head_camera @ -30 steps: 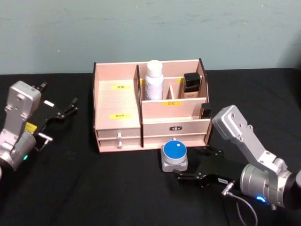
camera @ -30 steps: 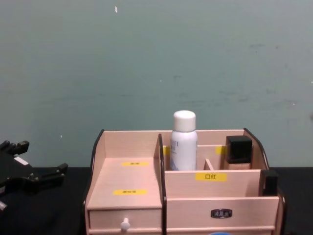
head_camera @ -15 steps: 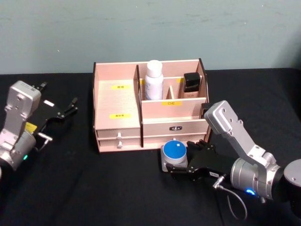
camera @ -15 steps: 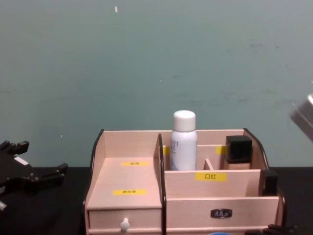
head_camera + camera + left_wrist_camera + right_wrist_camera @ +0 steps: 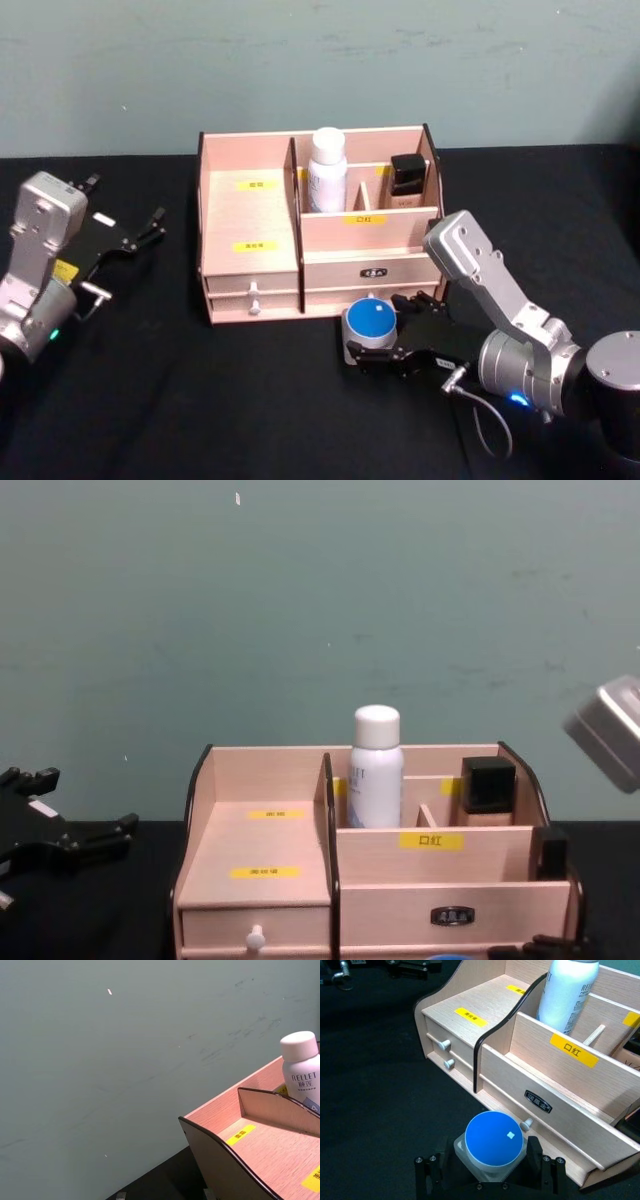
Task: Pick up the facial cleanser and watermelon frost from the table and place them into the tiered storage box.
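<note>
A flat teal wall [image 5: 320,60] backs a black counter [image 5: 180,400]. At the counter's middle stands the tiered storage box [image 5: 250,215], pale wood with dark-edged curved sides, its stepped left half bare but for yellow labels [image 5: 257,246]. The right arm's silver body reaches in from the right, and the right hand [image 5: 373,330] lies low on the counter just in front of the box. Its black fingers [image 5: 432,1175] are parted, one on each side of the blue-lidded container [image 5: 494,1140] and close against that container's grey base; whether they press on it I cannot tell. The left hand [image 5: 155,225] sits well off to the left of the box, above the counter, fingers wide apart and holding nothing. In a rear compartment of the box a white bottle [image 5: 327,175] with a rounded cap stands upright, lettered RELLET in the left wrist view. In the rear compartment to its right stands a dark-capped bottle [image 5: 406,178]. The front of the right half carries a panel with an oval nameplate above a wide drawer, and the left half shows two white knobs [image 5: 446,1054], one above the other. The blue-lidded container stands on the counter just before the wide drawer, a third white knob [image 5: 526,1122] right behind it. A small black object [image 5: 438,235] stands at the right end of the front tier.
</note>
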`<action>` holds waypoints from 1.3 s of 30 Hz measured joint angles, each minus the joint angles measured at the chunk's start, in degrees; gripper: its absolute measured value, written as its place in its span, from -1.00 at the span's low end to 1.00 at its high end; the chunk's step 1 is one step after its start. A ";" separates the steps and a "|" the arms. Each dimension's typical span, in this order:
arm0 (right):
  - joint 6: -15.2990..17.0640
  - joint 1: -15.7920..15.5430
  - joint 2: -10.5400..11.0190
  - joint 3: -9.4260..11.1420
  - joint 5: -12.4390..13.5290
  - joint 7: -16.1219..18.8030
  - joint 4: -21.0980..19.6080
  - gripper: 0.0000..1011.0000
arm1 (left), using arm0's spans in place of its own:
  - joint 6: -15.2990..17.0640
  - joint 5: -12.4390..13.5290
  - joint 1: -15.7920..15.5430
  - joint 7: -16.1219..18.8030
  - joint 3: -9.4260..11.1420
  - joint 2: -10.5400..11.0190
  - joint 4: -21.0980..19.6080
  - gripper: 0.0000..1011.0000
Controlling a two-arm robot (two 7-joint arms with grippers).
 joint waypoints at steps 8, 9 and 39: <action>-0.29 0.80 -1.15 -0.01 -0.89 0.55 1.45 0.98 | 0.00 0.00 0.00 0.00 0.00 0.00 0.00 0.98; -0.32 0.87 -1.23 -0.01 -0.95 0.60 1.57 0.98 | 0.00 0.00 0.00 0.00 0.00 0.00 0.00 0.98; -0.82 1.62 -2.27 -0.11 -2.22 0.79 2.91 0.55 | 0.00 0.00 0.00 0.00 0.00 0.00 0.00 0.98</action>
